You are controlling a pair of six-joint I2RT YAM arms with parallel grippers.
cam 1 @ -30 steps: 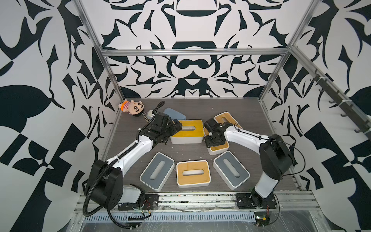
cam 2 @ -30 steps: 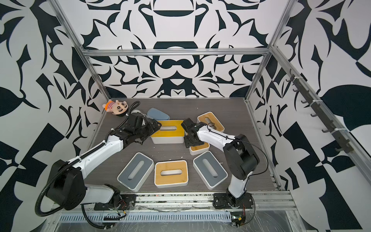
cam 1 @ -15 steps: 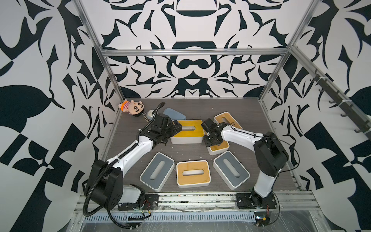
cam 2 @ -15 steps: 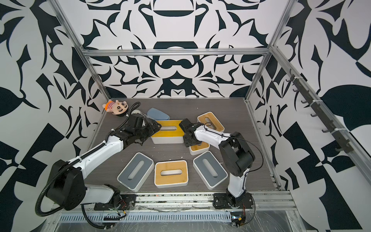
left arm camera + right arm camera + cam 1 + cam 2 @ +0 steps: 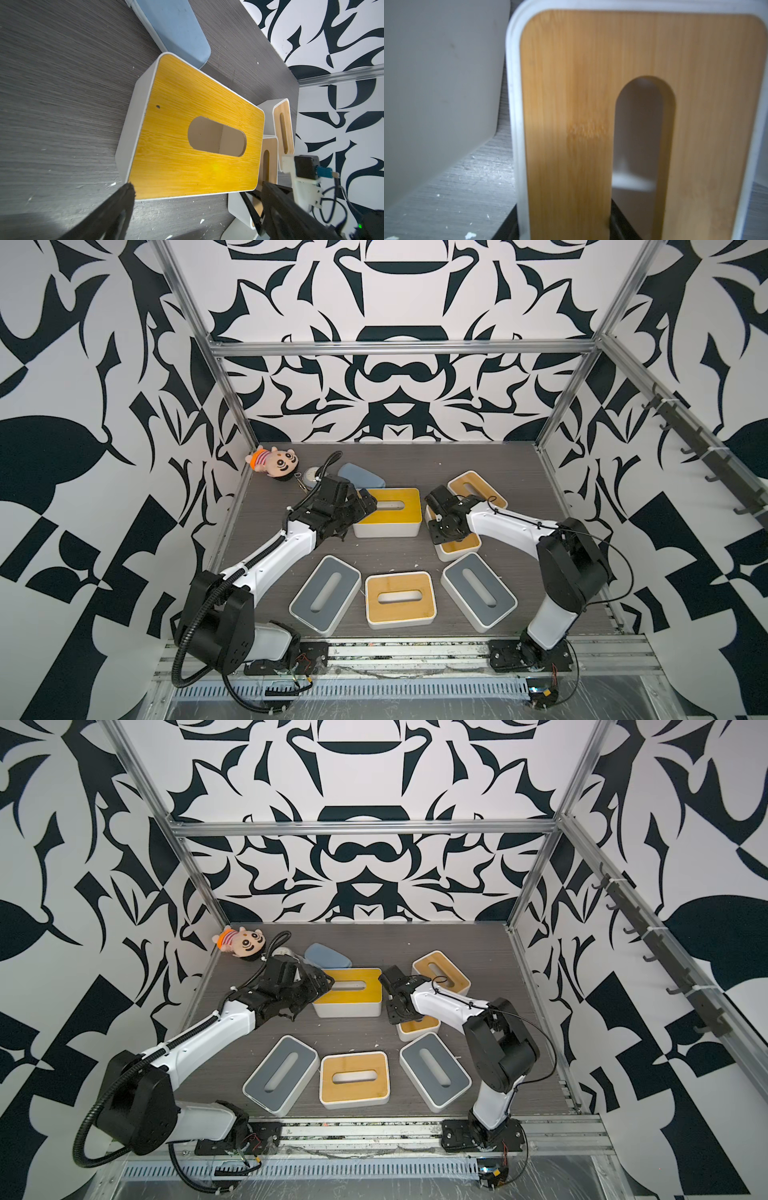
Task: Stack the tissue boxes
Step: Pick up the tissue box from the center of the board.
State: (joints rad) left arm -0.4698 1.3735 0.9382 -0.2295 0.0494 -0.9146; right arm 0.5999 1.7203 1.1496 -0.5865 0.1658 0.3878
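Tissue box, white rounded plastic w/ bamboo-tan slotted lid (image 5: 459,546), on table (image 5: 415,464) just R of bigger yellow-lidded white box (image 5: 390,514): right gripper (image 5: 446,531) just closed on its rim, one finger (image 5: 620,228) in slot. Left gripper (image 5: 365,506) wide, empty. Lift nxt, prob.

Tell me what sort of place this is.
Probably a robot test cell: left arm and right arm bolted to a rail, an aluminium frame with black-and-white patterned walls, tissue boxes on the table.
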